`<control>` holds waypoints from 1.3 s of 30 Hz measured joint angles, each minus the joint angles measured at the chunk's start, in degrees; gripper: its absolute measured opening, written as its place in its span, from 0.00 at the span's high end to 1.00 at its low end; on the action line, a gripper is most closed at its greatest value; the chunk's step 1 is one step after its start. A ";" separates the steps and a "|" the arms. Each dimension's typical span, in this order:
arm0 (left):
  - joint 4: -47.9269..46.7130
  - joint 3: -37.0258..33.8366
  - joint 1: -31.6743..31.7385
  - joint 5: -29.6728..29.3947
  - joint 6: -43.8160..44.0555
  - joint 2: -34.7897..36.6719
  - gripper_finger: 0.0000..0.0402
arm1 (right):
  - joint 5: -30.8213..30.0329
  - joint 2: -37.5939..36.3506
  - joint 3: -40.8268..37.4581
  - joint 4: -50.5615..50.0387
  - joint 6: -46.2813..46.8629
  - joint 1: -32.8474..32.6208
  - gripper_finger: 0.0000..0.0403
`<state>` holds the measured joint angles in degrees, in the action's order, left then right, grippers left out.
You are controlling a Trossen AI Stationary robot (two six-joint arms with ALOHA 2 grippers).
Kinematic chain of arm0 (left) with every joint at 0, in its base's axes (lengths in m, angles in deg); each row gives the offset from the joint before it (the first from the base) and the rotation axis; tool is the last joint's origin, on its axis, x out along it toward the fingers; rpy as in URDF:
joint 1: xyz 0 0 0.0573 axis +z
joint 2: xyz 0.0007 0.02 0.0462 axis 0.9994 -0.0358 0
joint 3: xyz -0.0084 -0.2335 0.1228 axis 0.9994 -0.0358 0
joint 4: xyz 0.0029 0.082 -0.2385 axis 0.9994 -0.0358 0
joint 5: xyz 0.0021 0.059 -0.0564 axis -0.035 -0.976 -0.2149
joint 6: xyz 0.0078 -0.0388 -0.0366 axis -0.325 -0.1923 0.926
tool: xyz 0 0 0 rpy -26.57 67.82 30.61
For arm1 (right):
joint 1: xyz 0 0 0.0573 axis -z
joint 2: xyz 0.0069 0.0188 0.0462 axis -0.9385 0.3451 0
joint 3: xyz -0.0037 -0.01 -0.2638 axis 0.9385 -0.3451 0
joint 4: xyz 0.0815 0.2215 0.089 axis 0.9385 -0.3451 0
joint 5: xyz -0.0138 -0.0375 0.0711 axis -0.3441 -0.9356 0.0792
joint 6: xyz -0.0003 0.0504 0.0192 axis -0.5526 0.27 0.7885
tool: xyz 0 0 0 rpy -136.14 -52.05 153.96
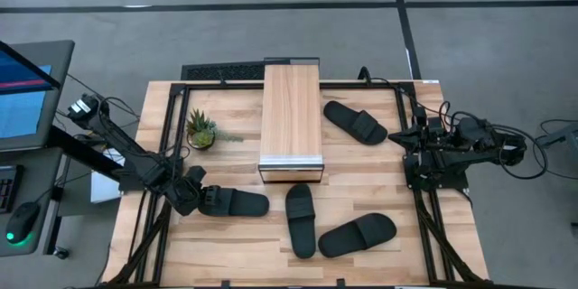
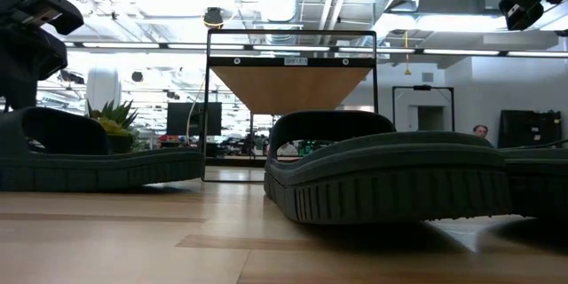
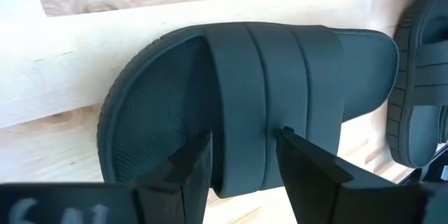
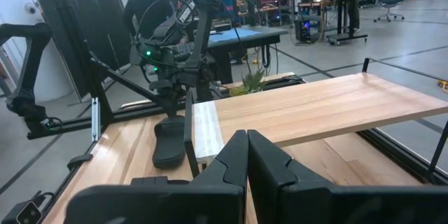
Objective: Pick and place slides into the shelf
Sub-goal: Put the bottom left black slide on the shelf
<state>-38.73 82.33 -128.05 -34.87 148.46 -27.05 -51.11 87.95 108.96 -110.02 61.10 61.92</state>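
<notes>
Matte black slide (image 3: 245, 105), wide strap, is straddled by the parted left gripper (image 3: 241, 164); right gripper (image 4: 246, 155) is pressed closed.

Overhead camera straight down, low camera level at tabletop, wrist cameras close, perhaps sharing the shelf (image 1: 291, 113)

Obstacles we note: shelf (image 1: 291, 122) mid-table; potted plant (image 1: 200, 130) just left of it. We log three slides (image 1: 302, 220) crowding the near side below its open end; bare table (image 1: 361, 176) right of the shelf, between slides.
</notes>
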 joint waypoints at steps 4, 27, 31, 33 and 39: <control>0.26 0.00 0.86 1.05 -1.72 0.00 0.63 | 0.00 0.00 0.00 0.00 0.00 0.01 1.00; 6.57 0.07 7.64 7.01 -12.18 -5.73 0.63 | 0.00 0.00 0.02 -0.01 0.00 0.01 1.00; 8.62 0.07 7.61 6.72 -12.20 -6.85 0.63 | 0.00 0.00 0.02 0.00 0.00 0.00 1.00; 8.90 0.07 7.61 6.91 -12.20 -7.21 0.63 | 0.00 0.00 0.00 0.00 0.02 0.01 1.00; 9.48 0.07 7.61 6.91 -12.20 -7.15 0.63 | 0.00 0.00 0.02 -0.02 0.00 0.01 1.00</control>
<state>-29.24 82.40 -120.44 -27.97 136.26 -34.20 -51.11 87.95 108.98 -110.04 61.10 61.93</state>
